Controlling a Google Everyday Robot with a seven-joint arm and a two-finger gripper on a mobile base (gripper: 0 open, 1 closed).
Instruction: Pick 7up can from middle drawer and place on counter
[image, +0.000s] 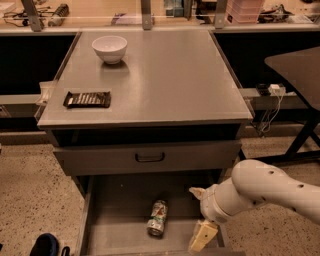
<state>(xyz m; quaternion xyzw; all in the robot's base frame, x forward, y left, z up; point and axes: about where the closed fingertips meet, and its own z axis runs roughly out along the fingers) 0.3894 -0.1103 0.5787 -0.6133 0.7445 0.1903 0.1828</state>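
Note:
The 7up can (157, 218), silvery-white and green, lies on its side on the flat bottom of the open middle drawer (115, 202), near the middle. My gripper (198, 214) is on the white arm coming in from the right. It hangs over the right part of the drawer, just right of the can and apart from it. Its two cream fingers (202, 236) are spread, with nothing between them. The counter (165, 80) is the grey cabinet top above.
A white bowl (109, 48) stands at the back left of the counter. A dark snack bar wrapper (87, 99) lies near its left front edge. A closed drawer front with a loop handle (150, 157) sits above the open drawer. A dark table (297, 65) is at right.

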